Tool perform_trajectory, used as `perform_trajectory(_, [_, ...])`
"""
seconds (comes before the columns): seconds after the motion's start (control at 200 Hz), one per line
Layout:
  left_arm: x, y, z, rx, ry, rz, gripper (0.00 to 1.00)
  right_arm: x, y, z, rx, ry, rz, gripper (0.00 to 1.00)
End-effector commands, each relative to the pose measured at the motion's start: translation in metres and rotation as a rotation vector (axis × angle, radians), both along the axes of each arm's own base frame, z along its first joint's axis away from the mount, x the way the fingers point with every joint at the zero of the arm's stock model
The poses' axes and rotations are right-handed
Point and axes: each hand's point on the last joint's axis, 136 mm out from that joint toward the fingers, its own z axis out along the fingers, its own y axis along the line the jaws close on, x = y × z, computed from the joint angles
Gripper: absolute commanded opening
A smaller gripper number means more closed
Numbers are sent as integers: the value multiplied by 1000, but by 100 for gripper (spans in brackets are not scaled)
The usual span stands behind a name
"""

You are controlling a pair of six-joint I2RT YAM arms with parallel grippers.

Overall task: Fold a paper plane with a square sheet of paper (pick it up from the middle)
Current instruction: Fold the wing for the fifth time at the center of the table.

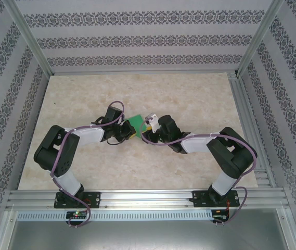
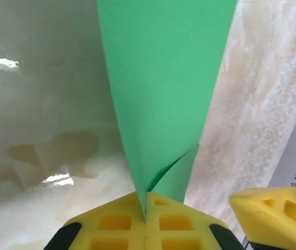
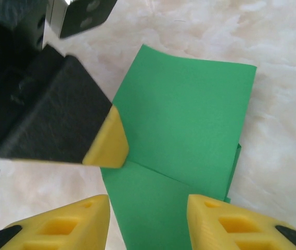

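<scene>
Paper (image 3: 189, 120), bright green and partly folded with one crease running across it, sits about mid-desk, and the two arms meet over it. The left pincer (image 2: 145, 202) is pressed together on the paper's edge, where a small flap buckles up just beside its yellow pads. The right pincer (image 3: 148, 202) is spread, one finger to each side of the paper's near edge, gripping nothing. The left pincer's tip holds the paper by that edge.

Risks, as I judge them: the sheet is thin, so a pull by the left pincer while the rest drags on the desk (image 1: 200, 94) could tear it or add a stray crease at that buckle. If the right pincer closes off the crease line, the layers may slip apart and the fold come out crooked. The two pincers are nearly touching over the paper, so a careless move by either could knock the other and shift the sheet.

Room: beyond the paper, away from the arms, the desk runs open to the patterned wall (image 1: 148, 39), and it is open to either side of the paper too. Toward the arm bases lies the metal rail (image 1: 148, 197), well apart from the paper.
</scene>
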Motion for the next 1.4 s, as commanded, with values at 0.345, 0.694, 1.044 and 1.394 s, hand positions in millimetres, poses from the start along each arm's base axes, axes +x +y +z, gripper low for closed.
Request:
perform_trajectory(0.345, [-1,-4,23,-16,11,16,7,-20,26,-15,-179,-320,199,40])
perform_trajectory(0.694, [-1,-4,26,-19,14,19,8,-9,31,-30,-203,-357,184,34])
perform_trajectory(1.044, [-1,-5,29,-28,11,22,11,-2,30,-29,-198,-388,140,22])
perform_trajectory(1.394, [4,7,23,14,-6,37,32,-15,29,-18,-101,-325,172,11])
